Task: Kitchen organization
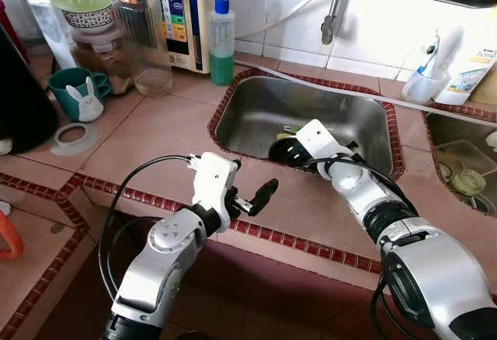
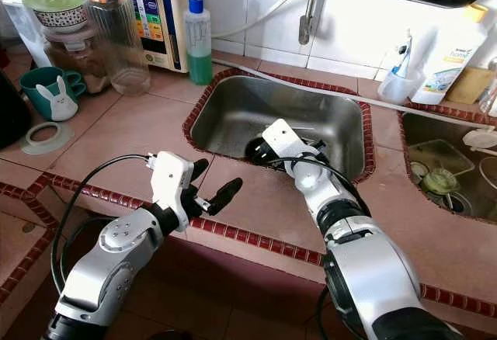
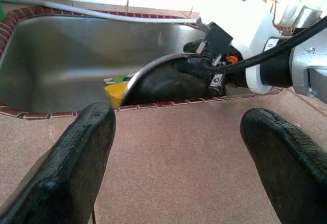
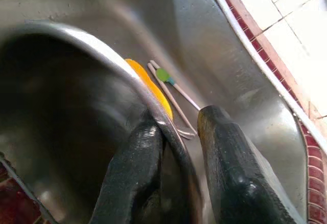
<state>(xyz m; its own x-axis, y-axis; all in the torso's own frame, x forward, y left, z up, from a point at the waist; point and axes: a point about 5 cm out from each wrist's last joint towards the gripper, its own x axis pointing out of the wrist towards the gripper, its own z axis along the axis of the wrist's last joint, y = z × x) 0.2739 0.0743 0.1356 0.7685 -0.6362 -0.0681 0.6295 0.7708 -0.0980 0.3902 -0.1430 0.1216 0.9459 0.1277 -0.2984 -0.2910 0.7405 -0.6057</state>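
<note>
Now the right end effector [image 4: 176, 147] pinches the pot's rim [image 4: 102, 55].

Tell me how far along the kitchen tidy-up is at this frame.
Early. Nothing looks put away yet. In hand: the right gripper straddles the rim of a metal bowl in the sink; the left gripper hovers open over the counter. Left: chopsticks and a yellow item in the sink.
</note>
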